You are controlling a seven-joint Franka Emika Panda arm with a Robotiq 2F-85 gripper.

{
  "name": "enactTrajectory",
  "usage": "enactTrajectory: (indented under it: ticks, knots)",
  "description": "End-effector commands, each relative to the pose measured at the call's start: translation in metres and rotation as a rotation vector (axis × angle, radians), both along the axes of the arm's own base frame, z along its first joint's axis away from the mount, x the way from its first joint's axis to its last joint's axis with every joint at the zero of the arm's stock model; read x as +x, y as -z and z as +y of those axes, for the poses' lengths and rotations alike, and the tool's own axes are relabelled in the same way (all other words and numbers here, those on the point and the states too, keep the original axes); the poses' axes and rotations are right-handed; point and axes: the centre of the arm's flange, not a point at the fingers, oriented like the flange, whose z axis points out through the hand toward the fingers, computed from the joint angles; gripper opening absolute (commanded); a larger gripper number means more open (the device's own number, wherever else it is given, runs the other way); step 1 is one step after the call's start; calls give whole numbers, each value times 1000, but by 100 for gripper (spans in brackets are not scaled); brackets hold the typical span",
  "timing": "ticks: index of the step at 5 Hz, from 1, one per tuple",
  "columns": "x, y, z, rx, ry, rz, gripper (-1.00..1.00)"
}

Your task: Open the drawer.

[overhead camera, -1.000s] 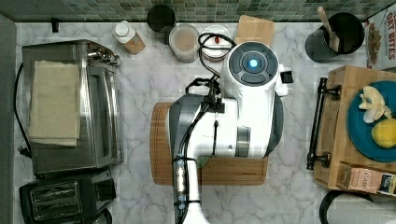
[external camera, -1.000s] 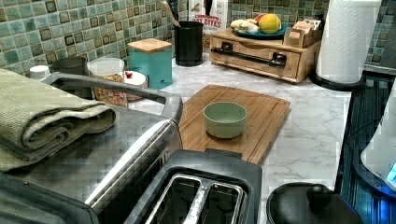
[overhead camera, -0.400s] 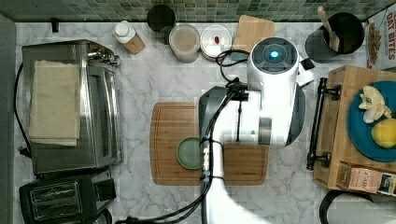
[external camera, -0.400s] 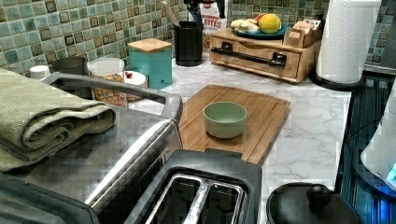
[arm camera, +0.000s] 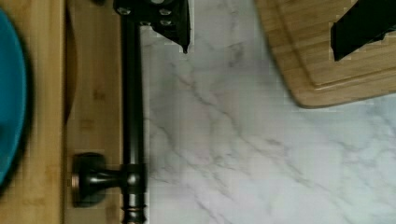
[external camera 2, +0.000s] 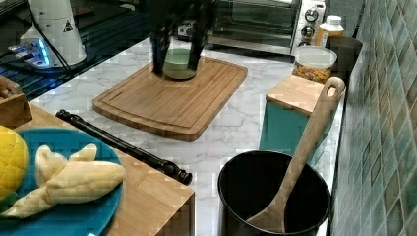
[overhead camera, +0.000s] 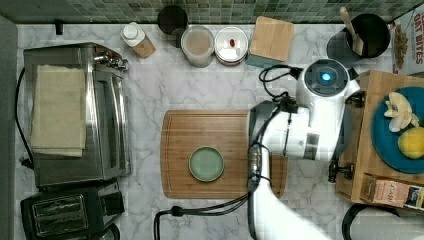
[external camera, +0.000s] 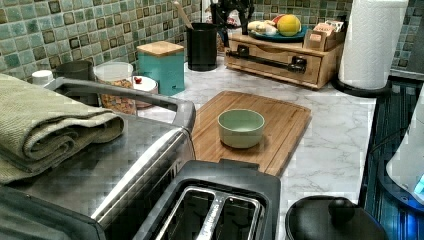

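the claw [arm camera: 261,35] hangs with its two dark fingers [arm camera: 175,21] spread wide, one just beside the drawer's [external camera: 272,62] bar handle [arm camera: 132,107], the other over the cutting board [overhead camera: 220,130]. a second ago the arm [overhead camera: 300,135] covered the board; it has swung to the top view's right, so gripping looks next. the drawer, pale grained wood, sits shut at the top view's right edge; the handle is a slim black metal rod.

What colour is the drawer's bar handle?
Black, on matching black brackets. The handle shows best in the wrist view, against the light wood drawer.
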Motion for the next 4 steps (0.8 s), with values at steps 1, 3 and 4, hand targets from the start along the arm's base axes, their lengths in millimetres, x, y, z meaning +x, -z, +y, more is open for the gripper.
enactTrajectory:
  ticks: [1,3,4]
  knots:
    - [-10,-24,-80,-13,-33,-113,100]
    - [-10,11,-54,29,-41,-123,100]
    - [-3,22,-55,31,-35,-83,100]
